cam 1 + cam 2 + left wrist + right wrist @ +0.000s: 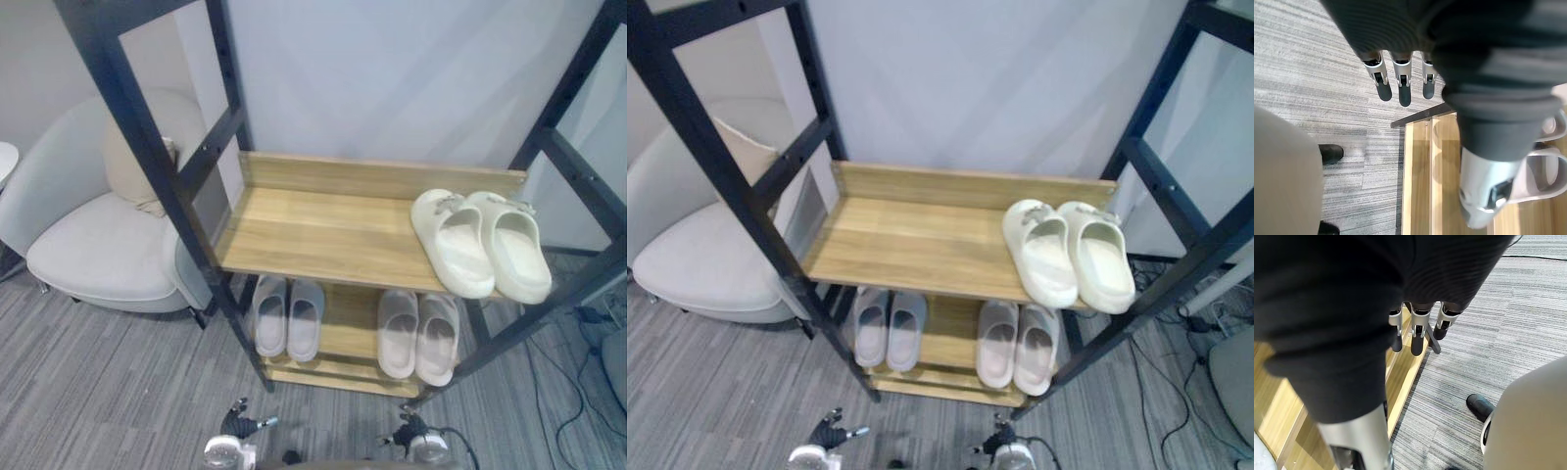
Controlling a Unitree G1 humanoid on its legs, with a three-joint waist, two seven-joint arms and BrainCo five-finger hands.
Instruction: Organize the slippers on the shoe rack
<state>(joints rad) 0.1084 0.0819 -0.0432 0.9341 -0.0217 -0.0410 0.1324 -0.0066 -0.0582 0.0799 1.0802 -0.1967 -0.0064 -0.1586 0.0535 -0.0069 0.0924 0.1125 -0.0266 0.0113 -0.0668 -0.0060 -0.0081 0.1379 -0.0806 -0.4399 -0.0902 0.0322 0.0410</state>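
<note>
Left robot hand and right robot hand hang low, fingers straight, holding nothing. On the shoe rack, cream slippers sit at 3 o'clock, seemingly overhanging the upper shelf's front edge. Best nudge both back together, squarely.

Black frame on the shoe rack; shelves light wood, visible grain. 3 pairs: cream slippers, pale grey slippers, pinkish-beige slippers. The carpet is grey with fine streaked stripes. Off-white armchair, beige cushion.
</note>
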